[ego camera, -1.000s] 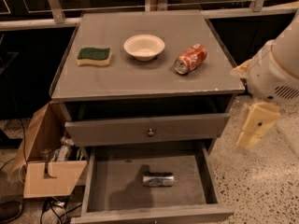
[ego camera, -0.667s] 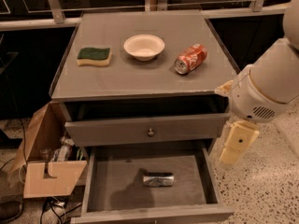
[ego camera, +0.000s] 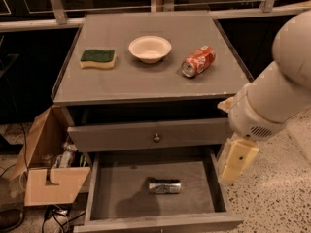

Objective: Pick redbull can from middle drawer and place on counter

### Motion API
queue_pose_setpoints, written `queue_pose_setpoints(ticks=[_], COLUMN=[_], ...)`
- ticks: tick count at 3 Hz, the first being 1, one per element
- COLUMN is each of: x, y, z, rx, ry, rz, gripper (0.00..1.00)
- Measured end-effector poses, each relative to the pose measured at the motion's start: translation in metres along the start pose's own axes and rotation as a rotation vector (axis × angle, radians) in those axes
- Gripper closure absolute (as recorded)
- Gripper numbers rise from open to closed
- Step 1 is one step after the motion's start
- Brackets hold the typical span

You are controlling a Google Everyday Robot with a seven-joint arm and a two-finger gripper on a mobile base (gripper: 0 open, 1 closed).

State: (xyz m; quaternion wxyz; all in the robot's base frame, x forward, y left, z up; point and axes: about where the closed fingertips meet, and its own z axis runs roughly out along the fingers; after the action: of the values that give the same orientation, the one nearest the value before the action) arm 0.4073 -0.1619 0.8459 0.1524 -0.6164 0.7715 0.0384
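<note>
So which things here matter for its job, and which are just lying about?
Job: redbull can lying in the open middle drawer; counter; gripper, beside the drawer's right side.
Lying about: sponge, bowl, orange-red soda can, cardboard box.

counter (ego camera: 146,84): sponge (ego camera: 98,58), bowl (ego camera: 149,48), soda can (ego camera: 198,60) | pincer (ego camera: 236,165): beside middle drawer (ego camera: 121,191)

**Warm, dim light falls from above on the counter (ego camera: 146,79), with darkness behind it.**
The counter top is evenly lit, and the bowl (ego camera: 149,48) throws a faint shadow. Deep shade fills the gap under the front rim. In the open drawer (ego camera: 112,188), the can (ego camera: 164,186) catches a small glint and casts a soft shadow toward the front left. The white arm (ego camera: 277,96) is the brightest thing in view. The gripper (ego camera: 237,161), just beside the drawer's right wall, shows pale yellow.
</note>
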Motion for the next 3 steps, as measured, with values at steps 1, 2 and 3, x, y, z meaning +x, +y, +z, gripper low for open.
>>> queue_pose_setpoints(ticks=[1, 2, 3], x=[0.015, 0.028, 0.028], y=[-0.002, -0.008, -0.006], z=[0.047, 0.087, 0.095], rx=[0.003, -0.016, -0.025], ry=[0.035, 0.047, 0.049], rz=[-0.004, 0.014, 0.021], gripper=[0.0, 0.0, 0.0])
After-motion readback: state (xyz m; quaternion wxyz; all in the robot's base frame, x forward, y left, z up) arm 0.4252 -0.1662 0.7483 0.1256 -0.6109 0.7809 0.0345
